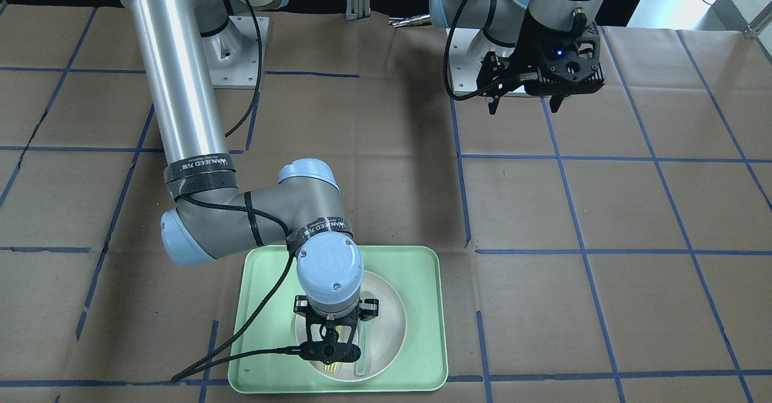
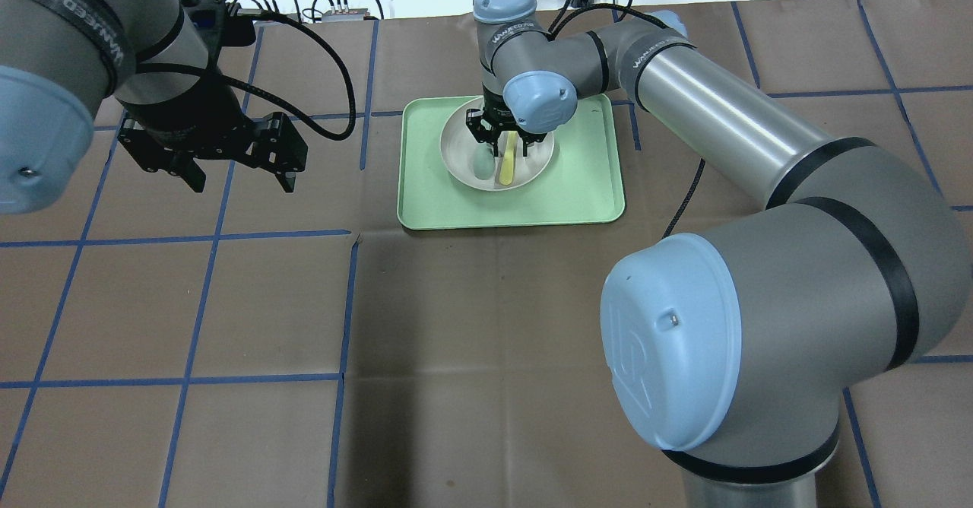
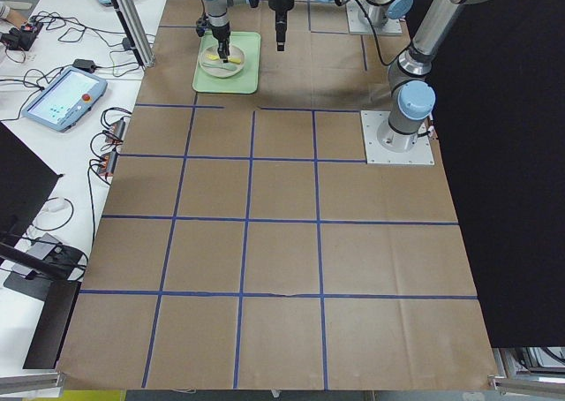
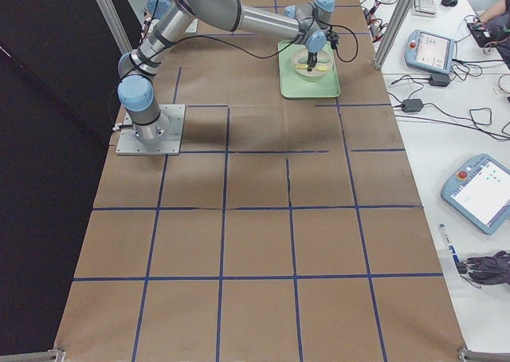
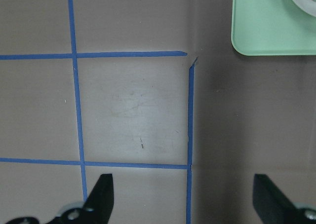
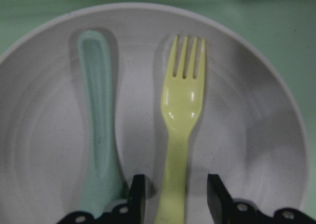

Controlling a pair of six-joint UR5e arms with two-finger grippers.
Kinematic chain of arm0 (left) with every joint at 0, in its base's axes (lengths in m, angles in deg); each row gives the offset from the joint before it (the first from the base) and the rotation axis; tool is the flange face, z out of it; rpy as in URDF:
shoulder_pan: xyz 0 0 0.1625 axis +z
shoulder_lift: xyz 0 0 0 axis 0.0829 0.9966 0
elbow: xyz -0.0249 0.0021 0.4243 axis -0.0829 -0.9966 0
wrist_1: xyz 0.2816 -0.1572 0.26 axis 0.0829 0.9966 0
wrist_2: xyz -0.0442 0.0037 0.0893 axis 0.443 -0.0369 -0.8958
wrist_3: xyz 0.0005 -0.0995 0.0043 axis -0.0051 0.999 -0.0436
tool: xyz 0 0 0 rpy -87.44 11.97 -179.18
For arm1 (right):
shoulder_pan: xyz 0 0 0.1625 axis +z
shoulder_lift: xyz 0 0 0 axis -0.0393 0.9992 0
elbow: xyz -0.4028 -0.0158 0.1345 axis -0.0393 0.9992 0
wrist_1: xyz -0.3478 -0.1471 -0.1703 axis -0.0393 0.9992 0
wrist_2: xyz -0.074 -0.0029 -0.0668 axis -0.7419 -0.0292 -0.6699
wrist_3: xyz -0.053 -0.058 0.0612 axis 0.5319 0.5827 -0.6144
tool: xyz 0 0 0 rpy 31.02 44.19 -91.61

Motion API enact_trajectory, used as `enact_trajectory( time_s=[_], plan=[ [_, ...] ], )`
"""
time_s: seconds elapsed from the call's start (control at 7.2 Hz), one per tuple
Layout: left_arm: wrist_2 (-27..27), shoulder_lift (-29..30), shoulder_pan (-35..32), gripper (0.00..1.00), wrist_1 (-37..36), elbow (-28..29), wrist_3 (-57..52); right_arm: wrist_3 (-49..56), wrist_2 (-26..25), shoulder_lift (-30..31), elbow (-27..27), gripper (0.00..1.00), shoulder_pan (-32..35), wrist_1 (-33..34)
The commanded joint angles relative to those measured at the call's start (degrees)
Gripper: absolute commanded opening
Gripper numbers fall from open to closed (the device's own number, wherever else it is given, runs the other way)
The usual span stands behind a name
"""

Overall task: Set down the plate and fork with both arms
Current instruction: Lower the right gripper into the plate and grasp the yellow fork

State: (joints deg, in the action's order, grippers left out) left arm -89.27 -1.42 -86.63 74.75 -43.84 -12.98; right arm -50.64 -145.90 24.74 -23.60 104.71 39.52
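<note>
Front view: my right gripper (image 1: 331,355) is down inside the plate (image 1: 389,306), which sits on the green tray (image 1: 428,282). The left gripper (image 1: 523,106) hangs well away from the tray, fingers apart.

Overhead: the fork (image 2: 506,166) lies in the plate beside the spoon (image 2: 483,164), with its handle end sticking out from under the right claw.

Right wrist: the jaws are apart, straddling the handle without touching it, and the tines point straight away from the claw. The right arm is far nearer, so I judge that closing on the handle comes next.

Left wrist: the tray's corner and a bit of the plate show.
</note>
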Motion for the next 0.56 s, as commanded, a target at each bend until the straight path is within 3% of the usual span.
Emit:
enact_trajectory(
  time_s=[0.0,0.42],
  plan=[
    [0.0,-0.8,0.1,1.00,-0.4,-0.9,0.0,0.1,0.0,0.0,0.1,0.42,-0.1,0.0],
    [0.4,-0.8,0.2,1.00,-0.3,-0.9,0.0,0.0,0.1,-0.1,0.1,0.16,-0.1,0.1]
  ],
)
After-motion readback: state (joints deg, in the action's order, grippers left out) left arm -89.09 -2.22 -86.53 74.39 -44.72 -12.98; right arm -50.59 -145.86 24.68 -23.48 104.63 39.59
